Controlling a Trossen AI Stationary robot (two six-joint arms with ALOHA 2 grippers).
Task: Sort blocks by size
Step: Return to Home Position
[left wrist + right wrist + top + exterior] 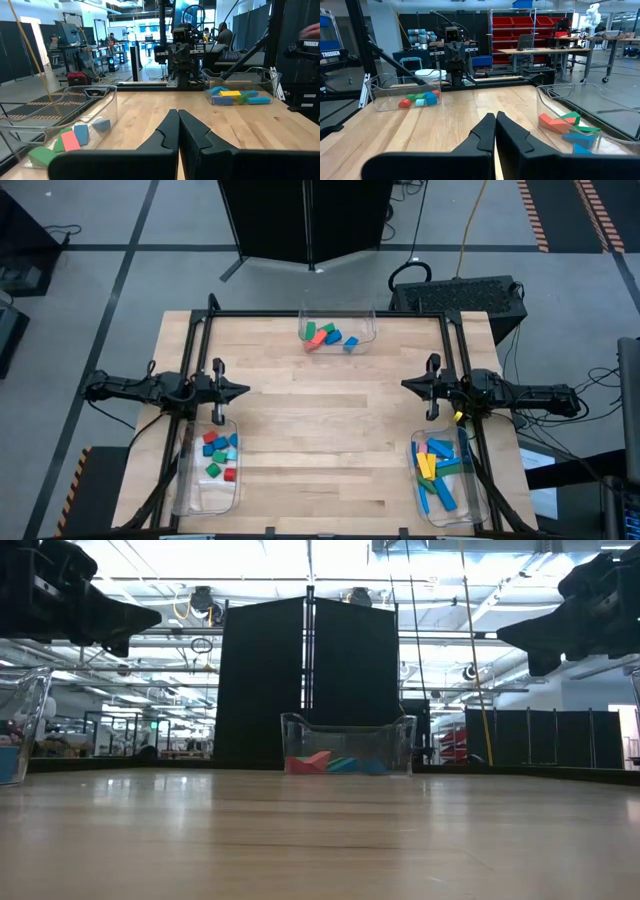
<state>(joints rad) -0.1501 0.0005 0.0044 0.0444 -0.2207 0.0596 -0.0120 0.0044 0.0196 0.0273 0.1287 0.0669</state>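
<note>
The blocks (325, 335) are all lying in clear bins: medium pieces in the far bin (372, 330) at the table's (320, 440) far edge, small ones in the left bin (205, 495) at its near left corner, and long bars in the right bin (470, 505) at its near right corner. They are appearing light, rigid and smooth. Judgement: flat opposite sides are offering the safest hold, while slanted faces are risking slip.

The left gripper (178, 114) is hovering over the table's left edge and the right gripper (495, 116) over its right edge. Each is carrying its jaws pressed together, empty.

Overlapping bars are defeating an exact count. The low view is showing only slivers of both near bins.
</note>
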